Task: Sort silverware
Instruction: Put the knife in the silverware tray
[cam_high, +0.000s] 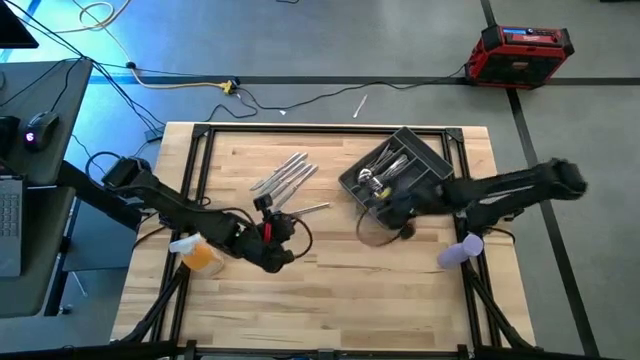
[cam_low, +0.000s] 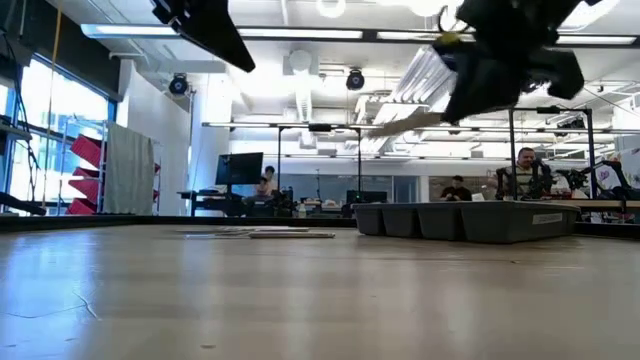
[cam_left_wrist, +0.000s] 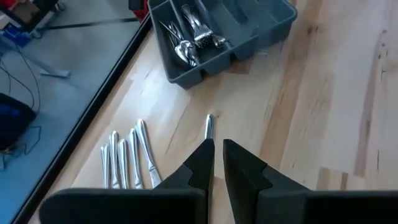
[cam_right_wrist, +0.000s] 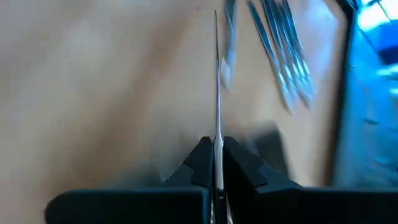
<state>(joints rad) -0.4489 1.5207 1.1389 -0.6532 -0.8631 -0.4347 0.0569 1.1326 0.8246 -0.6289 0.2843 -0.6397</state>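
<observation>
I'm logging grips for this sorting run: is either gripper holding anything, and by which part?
The right gripper is shut on a thin knife, near one end. The left gripper holds nothing.

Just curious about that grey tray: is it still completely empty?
No, the grey tray already holds several pieces of silverware in its compartments.

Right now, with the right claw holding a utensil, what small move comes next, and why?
Probably swing the right claw over the grey tray and lower it. The claw is shut on a slim silver utensil, held clear of the table beside the tray, which already holds other silverware.
</observation>
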